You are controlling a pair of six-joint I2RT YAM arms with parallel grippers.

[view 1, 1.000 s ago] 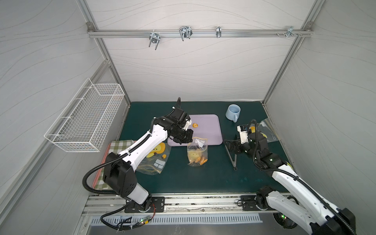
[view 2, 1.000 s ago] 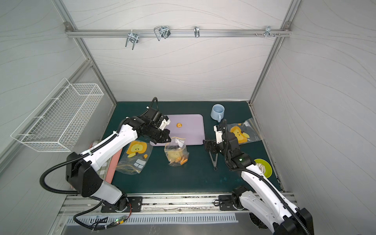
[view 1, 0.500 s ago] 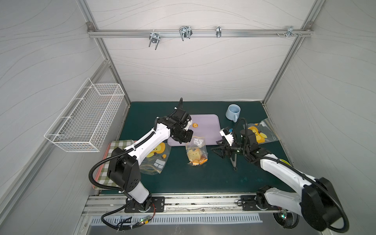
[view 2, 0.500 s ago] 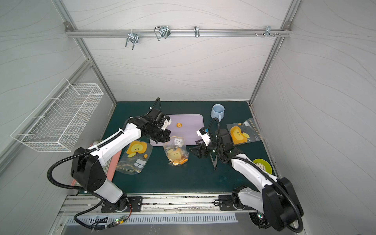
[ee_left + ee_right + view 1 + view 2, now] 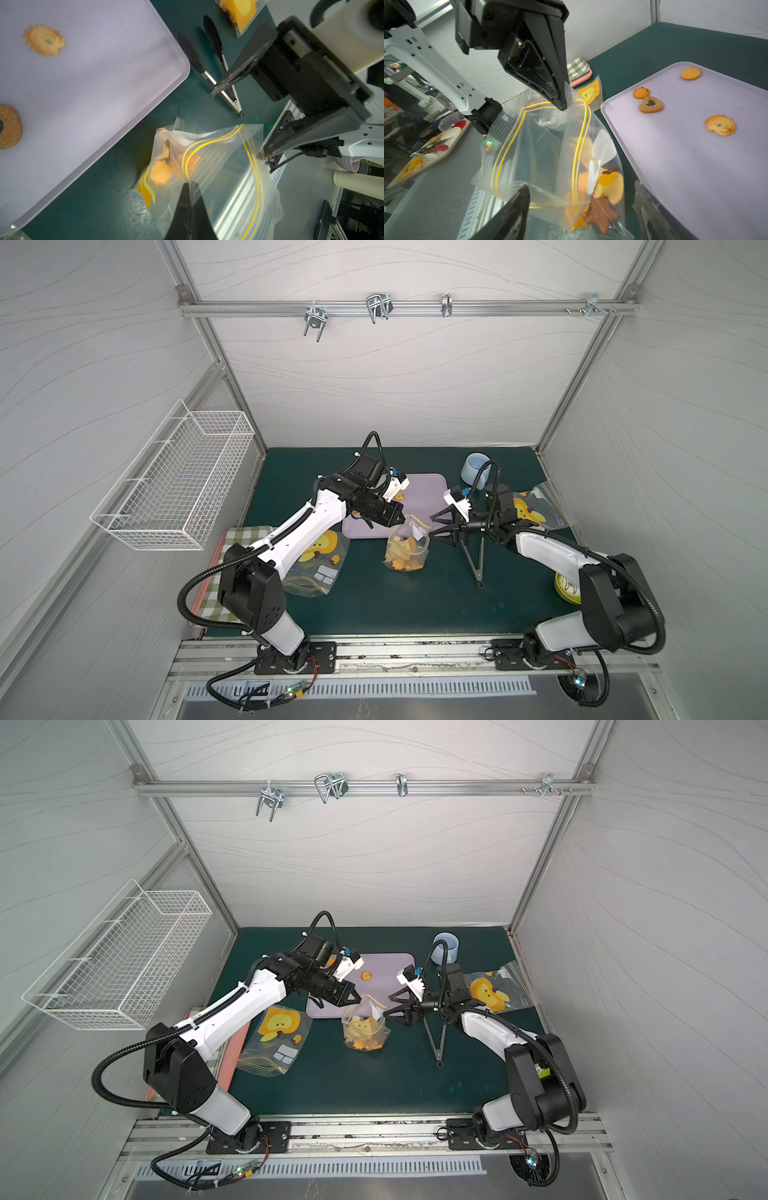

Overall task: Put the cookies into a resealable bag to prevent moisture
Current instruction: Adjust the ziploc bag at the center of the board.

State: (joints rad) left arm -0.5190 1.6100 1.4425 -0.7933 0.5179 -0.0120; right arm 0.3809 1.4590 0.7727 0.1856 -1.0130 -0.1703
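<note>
The left tool (image 5: 400, 521) pinches the top of a clear plastic resealable bag (image 5: 406, 545) holding orange cookies (image 5: 404, 562). The right tool (image 5: 432, 526), jaws spread, sits just beside the bag, over black metal tongs (image 5: 478, 576).

Bag (image 5: 405, 551) of cookies (image 5: 401, 562) sits on worktop (image 5: 374, 605) just before tray (image 5: 424, 493) holding more, tongs (image 5: 194, 57) to its right, mug (image 5: 473, 470) behind tongs.
</note>
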